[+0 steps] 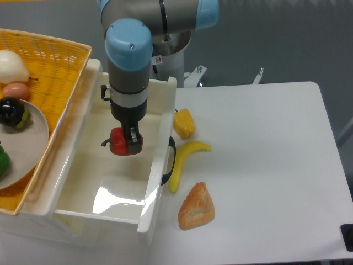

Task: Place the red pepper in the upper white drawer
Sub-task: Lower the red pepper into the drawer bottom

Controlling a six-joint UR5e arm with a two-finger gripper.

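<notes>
Camera: glossy red pepper (118,141), white drawer (88,182).

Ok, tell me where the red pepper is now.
The red pepper sits gripped in the claw, over the open upper white drawer, left of the yellow pepper.

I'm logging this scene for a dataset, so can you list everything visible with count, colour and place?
red pepper: 1, red, held over the open drawer
upper white drawer: 1, white, pulled open at left
wicker basket: 1, yellow, far left
plate: 1, grey, in the basket, holding dark and green items
yellow pepper: 1, yellow, right of the drawer
banana: 1, yellow, by the drawer handle
pastry: 1, golden brown, front of table
table: 1, white
gripper: 1, dark, shut on the pepper
</notes>
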